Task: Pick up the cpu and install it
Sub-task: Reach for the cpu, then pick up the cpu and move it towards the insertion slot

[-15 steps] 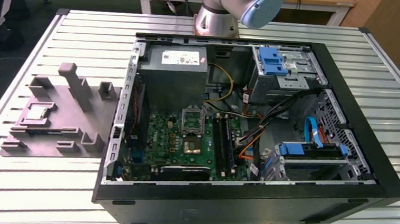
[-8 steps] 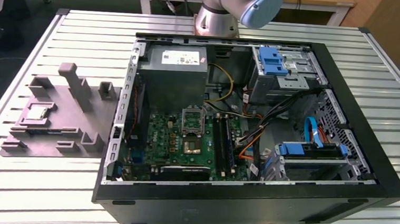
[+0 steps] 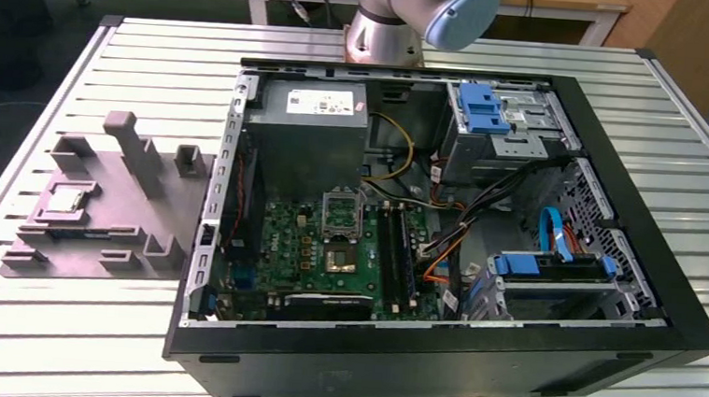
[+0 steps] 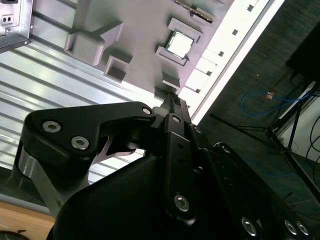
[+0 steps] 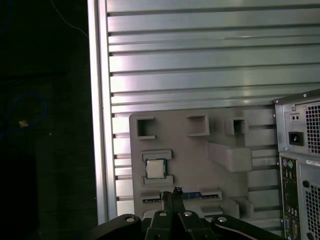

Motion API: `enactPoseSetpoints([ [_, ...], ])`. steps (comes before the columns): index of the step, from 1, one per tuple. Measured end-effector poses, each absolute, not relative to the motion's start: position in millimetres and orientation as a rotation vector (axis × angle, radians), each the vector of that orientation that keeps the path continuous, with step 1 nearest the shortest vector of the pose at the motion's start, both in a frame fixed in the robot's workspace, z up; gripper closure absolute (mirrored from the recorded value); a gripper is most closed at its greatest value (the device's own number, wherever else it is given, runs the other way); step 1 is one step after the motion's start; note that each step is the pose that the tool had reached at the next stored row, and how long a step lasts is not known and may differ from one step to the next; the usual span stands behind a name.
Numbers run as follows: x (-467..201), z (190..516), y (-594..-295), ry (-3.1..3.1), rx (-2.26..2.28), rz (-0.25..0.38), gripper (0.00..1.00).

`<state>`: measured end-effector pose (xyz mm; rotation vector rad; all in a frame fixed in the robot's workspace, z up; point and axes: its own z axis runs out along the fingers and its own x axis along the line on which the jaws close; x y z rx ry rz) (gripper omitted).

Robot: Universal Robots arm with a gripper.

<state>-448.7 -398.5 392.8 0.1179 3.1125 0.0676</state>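
- Grey plastic tray [image 3: 90, 227]: rests on the slatted aluminium table [image 3: 465, 56], just beside the open computer case [image 3: 444, 355], on the exterior view's left.
- Cpu [image 3: 65, 200]: lies flat in a square recess of the tray, silvery top facing up. In the second wrist view the cpu [image 4: 179, 44] is ahead of the jaw tips and apart from them. In the first wrist view the cpu [image 5: 155, 169] is likewise just beyond the tips, with nothing touching it.
- Gripper [image 5: 171, 194]: black linkage, held over the tray edge nearest the jaws. The jaws are closed against each other, with nothing between them. The second wrist view shows the gripper [image 4: 172, 101] the same way.
- Computer case: off to one side of the jaws, rear panel towards them.
- Motherboard [image 3: 325, 253]: lies inside the case, well apart from the jaws.
- Arm base [image 3: 399, 19]: stands on the table behind the case.
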Motion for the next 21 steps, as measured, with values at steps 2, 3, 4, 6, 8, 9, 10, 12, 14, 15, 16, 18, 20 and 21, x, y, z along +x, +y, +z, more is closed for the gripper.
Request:
enactPoseSetpoints([
  [2,-451.6,392.8,-398.5,3.112,0.118,0.068,0.89],
  [3,-452.7,392.8,-398.5,3.112,0.118,0.068,0.89],
  [4,-453.5,392.8,-398.5,3.113,0.118,0.068,0.89],
  [6,-455.1,392.8,-398.5,3.113,0.118,0.068,0.89],
  [8,-456.8,392.8,-398.5,3.113,0.118,0.068,0.89],
  [9,-457.4,392.8,-398.6,3.112,0.118,0.068,0.89],
  [10,-457.7,392.8,-398.6,3.113,0.118,0.068,0.89],
  [12,-458.2,392.8,-398.5,3.112,0.118,0.068,0.89],
  [14,-458.5,392.8,-398.5,3.113,0.118,0.068,0.89],
  [15,-458.5,392.8,-398.5,3.112,0.118,0.068,0.89],
  [16,-458.5,392.8,-398.5,3.112,0.118,0.068,0.89],
  [18,-458.5,392.8,-398.5,3.112,0.118,0.068,0.89],
  [20,-458.5,392.8,-398.5,3.112,0.118,0.068,0.89],
  [21,-458.5,392.8,-398.5,3.112,0.118,0.068,0.89],
])
